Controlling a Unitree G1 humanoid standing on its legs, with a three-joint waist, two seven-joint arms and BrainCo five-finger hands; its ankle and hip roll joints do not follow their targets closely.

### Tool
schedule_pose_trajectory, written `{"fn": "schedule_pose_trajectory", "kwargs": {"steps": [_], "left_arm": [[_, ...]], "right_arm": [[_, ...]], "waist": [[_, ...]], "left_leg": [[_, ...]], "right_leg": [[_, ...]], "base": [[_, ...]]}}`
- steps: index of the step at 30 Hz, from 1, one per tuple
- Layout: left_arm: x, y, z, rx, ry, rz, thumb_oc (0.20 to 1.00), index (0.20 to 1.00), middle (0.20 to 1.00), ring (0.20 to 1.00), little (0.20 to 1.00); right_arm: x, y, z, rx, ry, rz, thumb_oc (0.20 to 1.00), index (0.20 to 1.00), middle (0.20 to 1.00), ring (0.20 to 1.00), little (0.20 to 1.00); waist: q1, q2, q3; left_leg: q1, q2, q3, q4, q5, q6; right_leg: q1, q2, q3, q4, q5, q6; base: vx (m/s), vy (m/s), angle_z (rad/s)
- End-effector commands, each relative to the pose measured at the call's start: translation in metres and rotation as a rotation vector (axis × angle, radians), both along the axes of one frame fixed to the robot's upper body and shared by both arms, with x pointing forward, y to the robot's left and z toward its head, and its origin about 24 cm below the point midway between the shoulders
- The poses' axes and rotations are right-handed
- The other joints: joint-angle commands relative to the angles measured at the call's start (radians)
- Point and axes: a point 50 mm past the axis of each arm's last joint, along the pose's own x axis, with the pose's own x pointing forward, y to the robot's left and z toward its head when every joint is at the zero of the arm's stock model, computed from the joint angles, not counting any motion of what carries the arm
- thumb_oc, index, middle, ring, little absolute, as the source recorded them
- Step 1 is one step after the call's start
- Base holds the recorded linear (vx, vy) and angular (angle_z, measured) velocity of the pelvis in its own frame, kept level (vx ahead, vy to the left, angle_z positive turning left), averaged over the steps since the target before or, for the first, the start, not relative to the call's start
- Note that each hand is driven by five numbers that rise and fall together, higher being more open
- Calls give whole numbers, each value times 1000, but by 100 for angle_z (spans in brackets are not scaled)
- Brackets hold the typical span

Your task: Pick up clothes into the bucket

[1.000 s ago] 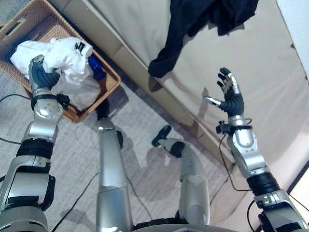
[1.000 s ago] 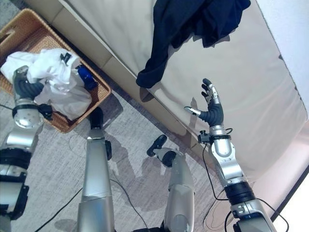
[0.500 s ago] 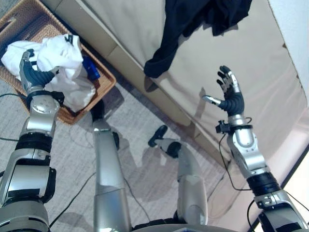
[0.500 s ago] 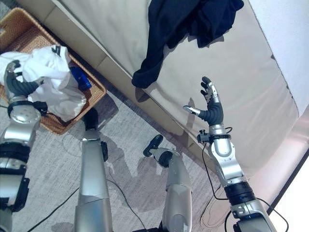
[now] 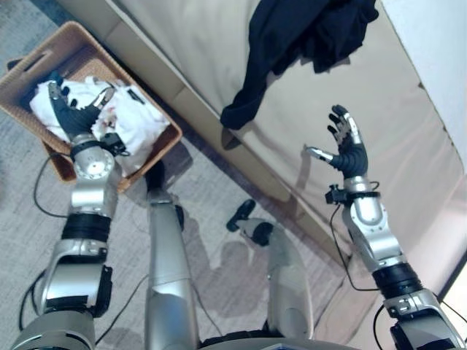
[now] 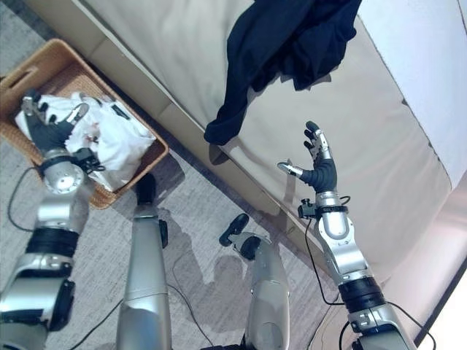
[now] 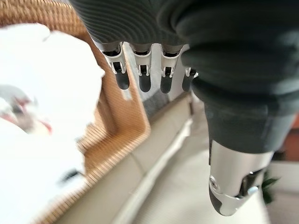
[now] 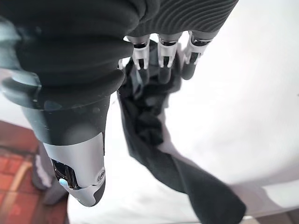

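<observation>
Released since the earlier frame, the white clothes now lie in the basket, and the left hand is lifted above them with fingers spread. On the bed a dark garment is draped, one end hanging over the edge. Over the bed, the right hand is held up, fingers straight and empty.

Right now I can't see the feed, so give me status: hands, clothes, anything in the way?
Left hand open over wicker basket, white clothes inside. Right hand open above bed. Dark garment on bed, not yet picked. Path unobstructed.
</observation>
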Motion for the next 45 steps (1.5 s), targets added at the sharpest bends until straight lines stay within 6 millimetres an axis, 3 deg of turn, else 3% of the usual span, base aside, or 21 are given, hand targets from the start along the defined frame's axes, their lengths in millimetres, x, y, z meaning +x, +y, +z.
{"fn": "schedule_pose_trajectory", "kwargs": {"steps": [1,8,11,12,16,19,20,27,33,35,36,38,42,45], "left_arm": [[-8,-9,16,0,-142,-12,1000,1000,1000,1000,1000],[-24,-38,8,85,-195,-140,1000,1000,1000,1000,1000],[-31,-52,-2,135,-188,-217,1000,1000,1000,1000,1000],[-34,-60,-12,169,-164,-277,1000,1000,1000,1000,1000],[-36,-70,-29,216,-104,-369,1000,1000,1000,1000,1000],[-37,-79,-42,264,-55,-449,1000,1000,1000,1000,1000],[-37,-85,-48,257,-38,-496,1000,1000,1000,1000,1000],[-41,-99,-71,270,46,-611,1000,1000,1000,1000,1000],[-51,-102,-102,226,156,-646,1000,1000,1000,1000,1000],[-53,-100,-106,217,173,-641,1000,1000,1000,1000,1000],[-57,-96,-109,193,176,-641,1000,1000,1000,1000,1000],[-59,-96,-112,167,179,-641,1000,1000,1000,1000,1000],[-54,-107,-111,135,171,-647,1000,1000,1000,1000,1000],[-55,-103,-112,113,167,-636,1000,1000,1000,1000,1000]], "right_arm": [[-4,-22,6,15,-43,-117,1000,1000,1000,1000,1000],[-9,-33,-4,9,-14,-168,1000,1000,1000,1000,1000],[-13,-38,-18,5,38,-188,1000,1000,1000,1000,1000],[-12,-41,-32,-17,103,-201,1000,1000,1000,1000,1000],[-10,-41,-43,-98,160,-201,1000,1000,1000,1000,1000],[-4,-35,-44,-136,174,-177,1000,1000,1000,1000,1000],[-1,-31,-42,-147,168,-161,1000,1000,1000,1000,1000],[2,-15,-37,-262,147,-109,1000,1000,1000,1000,1000],[-11,-10,-54,-239,205,-66,1000,1000,1000,1000,1000],[-11,-9,-56,-249,216,-55,1000,1000,1000,1000,1000],[-11,-6,-55,-270,216,-23,1000,1000,1000,1000,1000],[-9,-5,-56,-269,219,-13,1000,1000,1000,1000,1000],[7,6,-44,-210,180,-21,1000,1000,1000,1000,1000],[9,10,-36,-224,152,-3,1000,1000,1000,1000,1000]], "waist": [[38,12,-42],[55,29,-64],[65,37,-72],[70,43,-85],[67,57,-99],[49,69,-122],[35,75,-140],[-10,102,-192],[-60,135,-258],[-63,135,-267],[-48,134,-257],[-44,133,-255],[-3,158,-241],[-12,176,-238]], "left_leg": [[65,34,52,-3,-75,15],[207,34,83,-104,-43,8],[299,39,98,-166,-21,0],[347,46,109,-196,-10,-4],[451,63,136,-258,8,-12],[541,78,165,-312,19,-21],[577,81,192,-339,50,-16],[713,104,252,-393,55,-27],[844,142,313,-439,57,-44],[848,151,312,-428,57,-47],[845,163,272,-313,34,-49],[844,157,253,-286,33,-51],[753,72,104,-419,90,-72],[733,62,129,-394,68,-57]], "right_leg": [[-22,-15,72,-63,142,88],[100,-14,78,-142,169,93],[179,-6,83,-191,178,92],[221,1,87,-224,182,92],[305,13,104,-286,198,93],[366,23,125,-341,212,94],[388,20,126,-373,240,81],[456,41,201,-416,243,80],[506,99,295,-448,220,67],[509,113,314,-453,216,59],[531,143,355,-450,193,38],[545,152,368,-462,191,31],[563,156,407,-512,203,55],[552,131,436,-488,196,70]], "base": [[0,0,0],[5,-2,0],[48,-31,-3],[24,-19,-9],[36,-1,-21],[22,-3,-27],[-29,6,-19],[51,-43,-37],[83,-94,-43],[85,-149,-36],[51,-101,-42],[55,-80,-63],[53,73,-46],[82,165,-19]]}}
